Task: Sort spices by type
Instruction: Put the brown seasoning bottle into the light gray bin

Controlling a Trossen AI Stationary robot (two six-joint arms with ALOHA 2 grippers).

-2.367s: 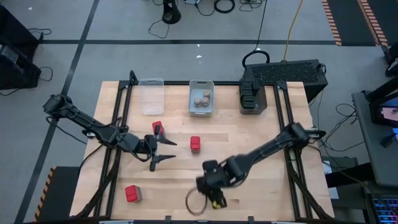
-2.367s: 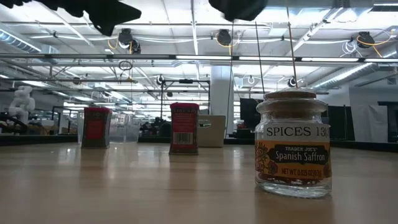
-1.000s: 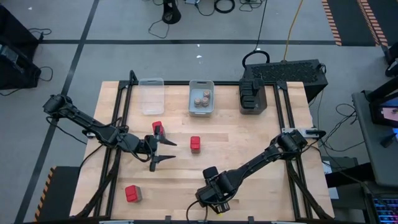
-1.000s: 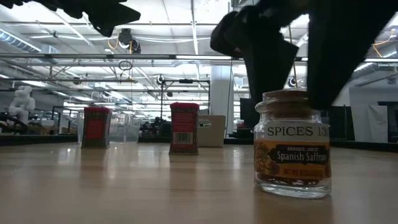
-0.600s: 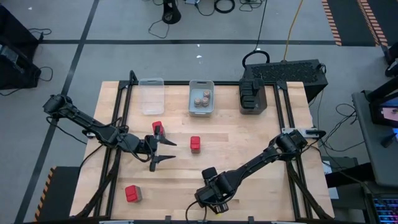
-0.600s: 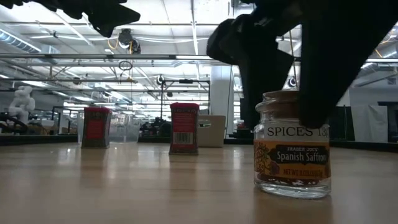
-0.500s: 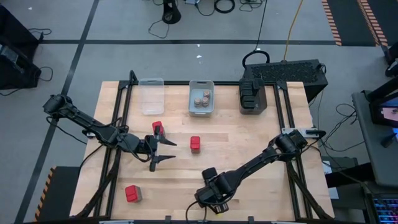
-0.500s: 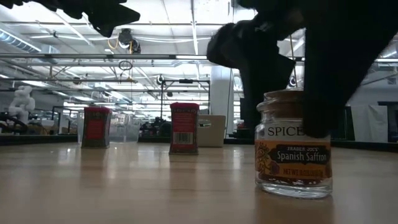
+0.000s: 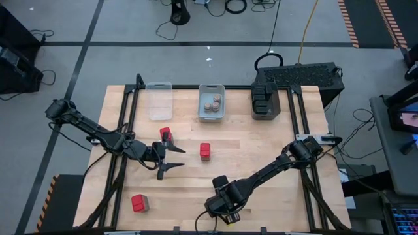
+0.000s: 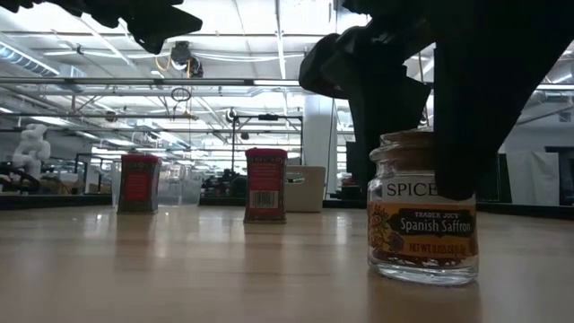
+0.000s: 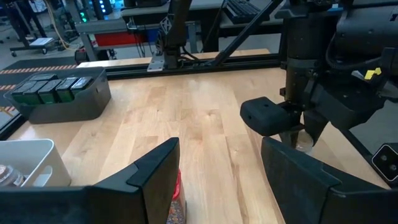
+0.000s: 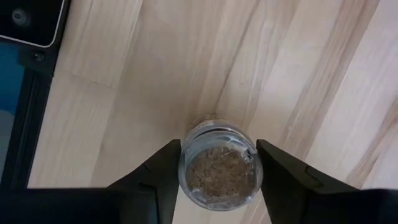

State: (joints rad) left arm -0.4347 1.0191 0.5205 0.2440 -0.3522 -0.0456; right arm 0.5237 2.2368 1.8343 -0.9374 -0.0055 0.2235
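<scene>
A small glass saffron jar point(image 10: 421, 224) with a brownish top stands upright near the table's near edge. My right gripper point(image 9: 223, 210) is down over it, with a finger on either side of its top point(image 12: 217, 171). My left gripper point(image 9: 171, 156) hovers open above mid-table, beside a red block point(image 9: 165, 134). Two more red blocks point(image 9: 205, 151) point(image 9: 139, 203) stand on the wood. More jars sit in the grey bin point(image 9: 211, 111), and dark grey blocks fill the dark bin point(image 9: 264, 101). My right gripper is closing on the saffron jar's upper part, at the lid and shoulder point(image 10: 404, 148), with it between the two fingers point(image 12: 163, 171). The fingers come from above and point down. The jar stands upright with its base on the table point(image 10: 421, 278).
A clear bin point(image 9: 159, 101) stands at the far edge, left of the grey bin. A black frame runs along the table's sides point(image 9: 127, 124). The near table edge and a dark device point(image 12: 25, 18) lie close to the right gripper. Bare wood spreads between the two arms.
My right gripper has come down a little farther around the jar's top, and its nearer finger now covers more of the label. The jar has stayed on the table.
</scene>
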